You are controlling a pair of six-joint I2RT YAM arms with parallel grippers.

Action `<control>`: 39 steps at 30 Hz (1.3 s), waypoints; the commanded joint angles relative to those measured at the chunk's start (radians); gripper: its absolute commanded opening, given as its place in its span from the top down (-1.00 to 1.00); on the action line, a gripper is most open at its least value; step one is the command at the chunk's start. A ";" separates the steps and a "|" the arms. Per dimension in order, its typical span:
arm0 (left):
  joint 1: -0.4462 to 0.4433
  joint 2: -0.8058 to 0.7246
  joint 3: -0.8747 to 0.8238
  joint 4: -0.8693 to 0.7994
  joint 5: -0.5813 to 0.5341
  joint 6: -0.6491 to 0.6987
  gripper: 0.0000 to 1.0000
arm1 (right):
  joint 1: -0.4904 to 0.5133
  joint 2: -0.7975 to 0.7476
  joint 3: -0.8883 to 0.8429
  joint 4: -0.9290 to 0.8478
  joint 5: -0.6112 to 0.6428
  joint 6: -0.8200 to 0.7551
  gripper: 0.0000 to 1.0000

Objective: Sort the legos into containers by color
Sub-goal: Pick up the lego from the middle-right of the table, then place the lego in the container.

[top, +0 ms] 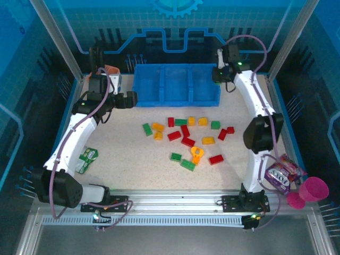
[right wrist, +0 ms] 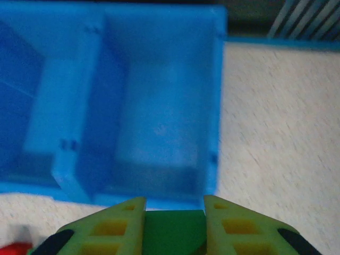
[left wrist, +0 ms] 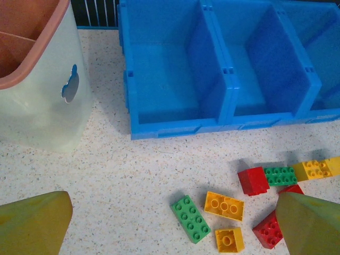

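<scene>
The right end effector pinches a green lego above the right side of the blue tray, at its rightmost compartment. The left end effector hangs spread wide by the tray's left end, near the cream holder. The other legos lie scattered on the worktop.

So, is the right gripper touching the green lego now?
Touching. In the right wrist view, the green lego sits clamped between both fingers of the right gripper, with no gap on either side.
</scene>
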 commanded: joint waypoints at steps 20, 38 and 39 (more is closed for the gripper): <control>-0.008 0.038 0.034 -0.003 0.071 -0.008 -0.98 | 0.055 0.578 0.443 -0.008 0.009 -0.078 0.44; -0.008 -0.027 0.002 0.027 0.088 -0.020 -0.99 | 0.063 0.323 0.275 -0.045 -0.015 -0.092 -0.03; -0.008 -0.033 -0.001 0.029 0.088 -0.019 -0.99 | 0.067 0.269 0.210 -0.032 -0.012 -0.088 -0.04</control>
